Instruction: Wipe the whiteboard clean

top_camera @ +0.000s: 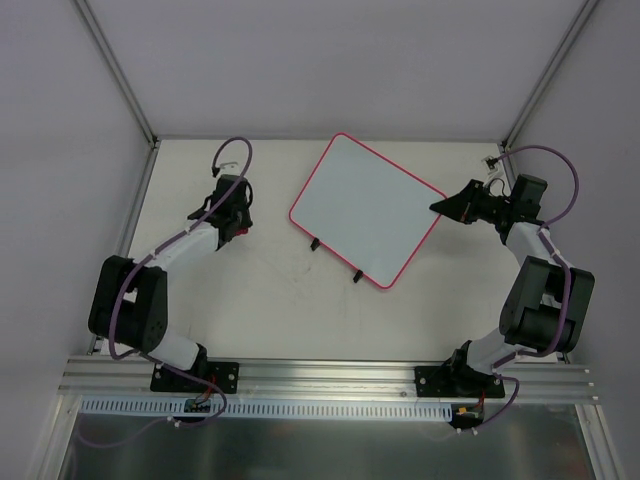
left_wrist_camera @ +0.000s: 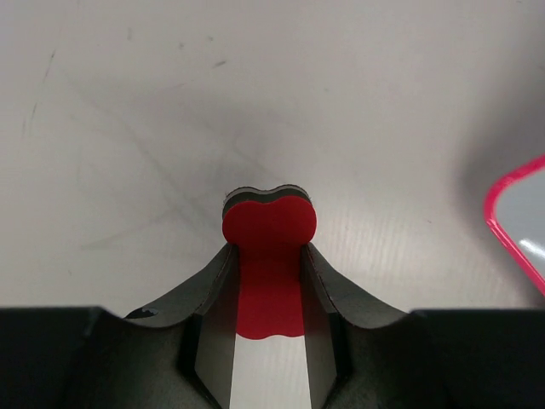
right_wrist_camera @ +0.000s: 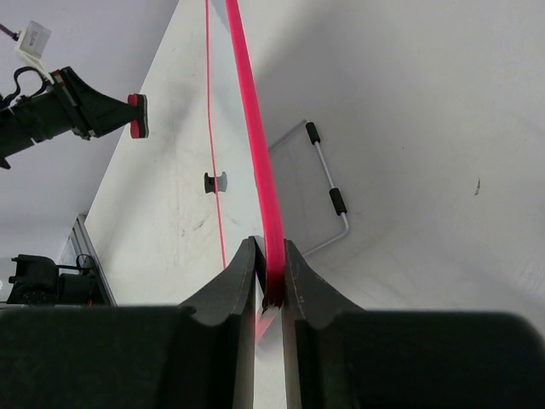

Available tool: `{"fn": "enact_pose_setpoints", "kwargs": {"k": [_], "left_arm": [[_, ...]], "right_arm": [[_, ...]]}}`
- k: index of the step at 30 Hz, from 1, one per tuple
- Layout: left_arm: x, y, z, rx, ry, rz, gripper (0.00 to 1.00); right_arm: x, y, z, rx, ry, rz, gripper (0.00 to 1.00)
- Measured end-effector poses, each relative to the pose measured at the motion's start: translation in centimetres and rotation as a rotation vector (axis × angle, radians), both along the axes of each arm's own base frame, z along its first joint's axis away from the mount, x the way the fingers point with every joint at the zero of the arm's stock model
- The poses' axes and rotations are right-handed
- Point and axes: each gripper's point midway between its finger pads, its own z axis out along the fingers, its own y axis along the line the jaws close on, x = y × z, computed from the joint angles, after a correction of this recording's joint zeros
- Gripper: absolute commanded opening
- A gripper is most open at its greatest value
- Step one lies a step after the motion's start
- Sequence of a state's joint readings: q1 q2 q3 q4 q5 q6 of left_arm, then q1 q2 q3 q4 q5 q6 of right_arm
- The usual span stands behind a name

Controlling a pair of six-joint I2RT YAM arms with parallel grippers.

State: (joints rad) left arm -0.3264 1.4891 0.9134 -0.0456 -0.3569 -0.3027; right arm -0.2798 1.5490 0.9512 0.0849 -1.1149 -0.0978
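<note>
The table is sitting with grey walls on the left, the back and the right. A metal rail is running along the near edge.

On the left side, the left gripper is hanging over the table, well away from the left edge. It is squeezing tight on a small red eraser, and the round end of the eraser is poking out past the fingertips. Just a pink corner of the whiteboard is showing at the right side of the left wrist view, apart from the eraser. A strip of bare table is lying between them.

The whiteboard is propped up in the back middle of the table, turned like a diamond. Its face is looking blank. Its far corner is sitting close to the back edge. Its two black feet are pointing toward the near side, where a big patch of bare table is stretching down to the rail.

On the right, the right gripper is sitting at the board's right corner, with the pink frame running between its two fingers. I cannot tell if they are pinching it or just sitting beside it.
</note>
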Motion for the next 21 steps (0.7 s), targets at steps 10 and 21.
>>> {"fn": "enact_pose_setpoints", "kwargs": {"k": [10, 21], "left_arm": [[5.3, 5.5, -5.2, -0.066, 0.235, 0.091, 0.02], [4.6, 6.3, -7.2, -0.087, 0.362, 0.067, 0.86]], "right_arm": [[0.0, 0.0, 0.0, -0.001, 0.0, -0.001, 0.14], [0.1, -0.1, -0.3, -0.017, -0.016, -0.002, 0.25]]}}
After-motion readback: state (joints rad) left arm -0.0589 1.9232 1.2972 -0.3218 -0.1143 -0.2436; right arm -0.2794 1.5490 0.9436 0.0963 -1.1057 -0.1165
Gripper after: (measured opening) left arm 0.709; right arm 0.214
